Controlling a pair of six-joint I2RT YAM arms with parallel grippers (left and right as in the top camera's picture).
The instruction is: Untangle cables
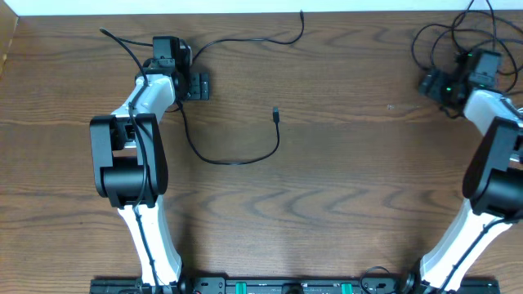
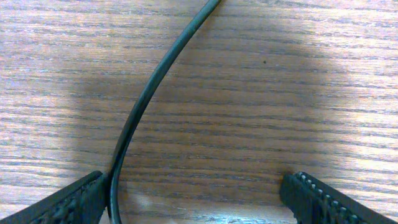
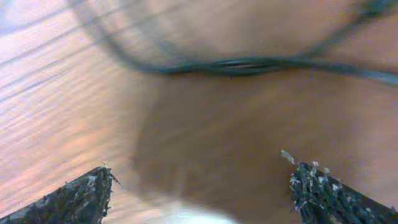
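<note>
Currently both claws are standing spread: left gripper [image 2: 198, 190] hovering over a lone black cable [image 2: 144, 102], right gripper [image 3: 199, 183] probably needing one strand of the far-right tangle [image 3: 249, 65] centred before pinching.

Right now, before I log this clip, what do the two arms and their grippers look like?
The left arm and right arm have white links and bulky black joint housings, with a black wire running along the left one. A small green light glows at the right wrist. The left gripper and right gripper have black fingers with textured pads.
</note>
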